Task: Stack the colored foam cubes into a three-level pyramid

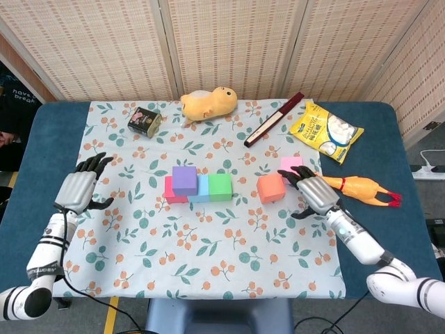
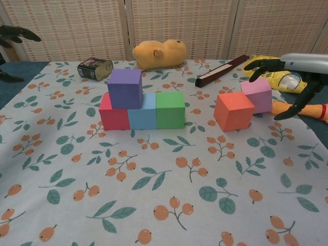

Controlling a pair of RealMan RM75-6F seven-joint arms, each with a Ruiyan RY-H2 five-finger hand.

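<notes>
A blue counter [image 1: 28,167] is covered by a white cloth [image 1: 208,264] printed with leaves and orange berries. At the cloth's middle, a red cube [image 2: 113,117], a light blue cube [image 2: 143,115] and a green cube [image 2: 170,109] sit touching in a row. A purple cube [image 2: 124,88] rests on top, over the red and light blue ones. To the right, apart from the row, an orange cube [image 2: 233,110] stands just in front of a pink cube [image 2: 258,94]. The right hand [image 1: 314,189] hovers beside these two cubes, its fingers spread wide and holding nothing. The left hand [image 1: 80,186] hovers at the cloth's left edge, fingers loosely apart, empty. Along the far edge lie a yellow plush toy [image 1: 207,103], a snack bag [image 1: 327,131], a dark red stick [image 1: 274,119] and a small tin [image 1: 144,120]. A rubber chicken [image 1: 361,186] lies at the right.
</notes>
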